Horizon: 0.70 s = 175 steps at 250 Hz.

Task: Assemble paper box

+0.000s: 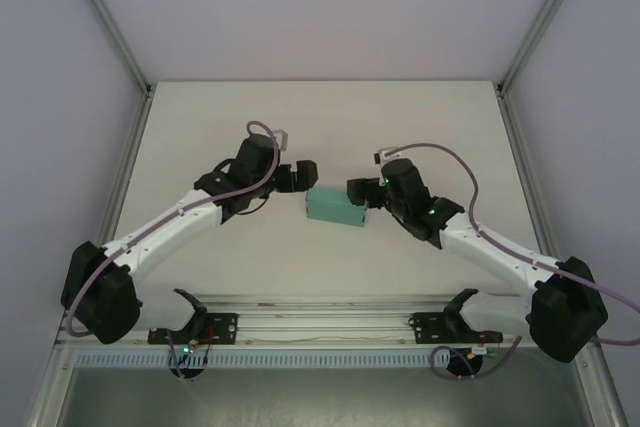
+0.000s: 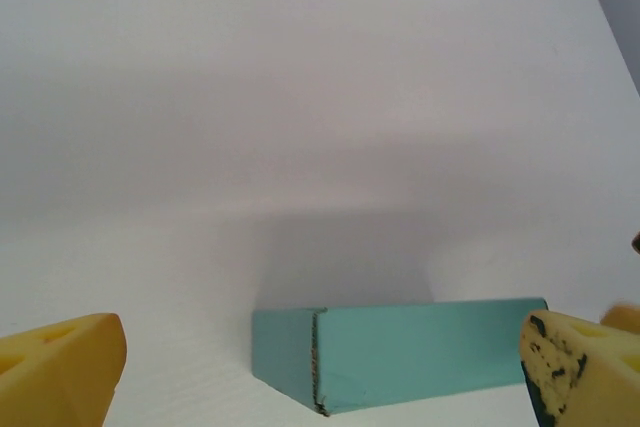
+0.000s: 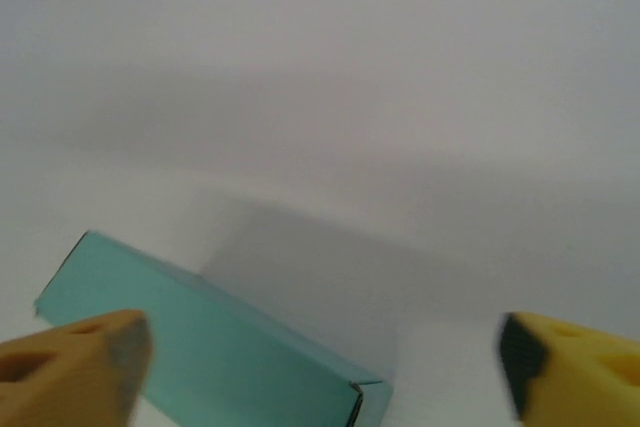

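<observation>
The top external camera hangs high above and behind the near edge of the counter (image 1: 300, 117), facing steeply down from well back, so the whole surface fits the frame; the left wrist camera rides low and close behind the left gripper (image 2: 325, 352), looking along the counter; the right wrist camera sits as close behind the right gripper (image 3: 325, 352), tilted down onto it; all three share the paper box (image 1: 335, 207): centre from above, bottom centre from the left wrist, lower left from the right wrist.
</observation>
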Each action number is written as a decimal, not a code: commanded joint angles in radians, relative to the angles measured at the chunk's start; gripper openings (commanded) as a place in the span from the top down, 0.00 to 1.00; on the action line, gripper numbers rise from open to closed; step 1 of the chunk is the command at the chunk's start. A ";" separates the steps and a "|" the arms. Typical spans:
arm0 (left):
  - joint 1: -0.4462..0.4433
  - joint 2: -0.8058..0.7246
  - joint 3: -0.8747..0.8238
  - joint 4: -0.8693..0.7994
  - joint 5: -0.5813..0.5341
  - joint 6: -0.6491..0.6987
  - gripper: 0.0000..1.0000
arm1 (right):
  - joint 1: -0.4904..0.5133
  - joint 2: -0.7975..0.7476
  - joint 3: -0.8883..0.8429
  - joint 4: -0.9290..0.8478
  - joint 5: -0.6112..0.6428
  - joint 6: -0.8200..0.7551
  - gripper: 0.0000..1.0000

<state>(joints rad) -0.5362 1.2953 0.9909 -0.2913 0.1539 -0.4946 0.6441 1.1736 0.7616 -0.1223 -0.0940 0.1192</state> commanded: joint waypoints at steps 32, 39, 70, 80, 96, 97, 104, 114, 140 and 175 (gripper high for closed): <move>0.049 -0.118 -0.012 -0.100 -0.201 0.024 0.00 | -0.001 0.051 0.153 -0.278 -0.345 -0.630 0.00; 0.051 -0.130 -0.023 -0.100 -0.213 0.021 0.00 | 0.001 0.072 0.173 -0.310 -0.353 -0.676 0.00; 0.056 -0.171 -0.072 -0.106 -0.241 0.018 0.00 | -0.001 0.174 0.264 -0.391 -0.304 -0.810 0.00; 0.057 -0.181 -0.086 -0.112 -0.252 0.013 0.00 | 0.001 0.211 0.289 -0.394 -0.264 -0.830 0.00; 0.058 -0.190 -0.109 -0.113 -0.265 0.009 0.00 | 0.000 0.271 0.327 -0.409 -0.223 -0.856 0.00; 0.057 -0.191 -0.111 -0.112 -0.264 0.010 0.00 | 0.001 0.275 0.330 -0.412 -0.222 -0.859 0.00; 0.059 -0.192 -0.117 -0.112 -0.267 0.009 0.00 | 0.000 0.300 0.350 -0.436 -0.225 -0.879 0.00; 0.061 -0.193 -0.129 -0.116 -0.272 0.002 0.00 | 0.002 0.333 0.377 -0.474 -0.235 -0.913 0.00; 0.065 -0.197 -0.154 -0.106 -0.257 -0.002 0.00 | 0.009 0.413 0.434 -0.545 -0.234 -0.973 0.00; 0.066 -0.210 -0.182 -0.086 -0.240 0.010 0.00 | 0.015 0.488 0.490 -0.594 -0.182 -0.983 0.04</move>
<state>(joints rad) -0.4812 1.1179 0.8318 -0.3790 -0.0715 -0.4919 0.6487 1.6222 1.1954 -0.6086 -0.3344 -0.7948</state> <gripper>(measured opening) 0.998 0.982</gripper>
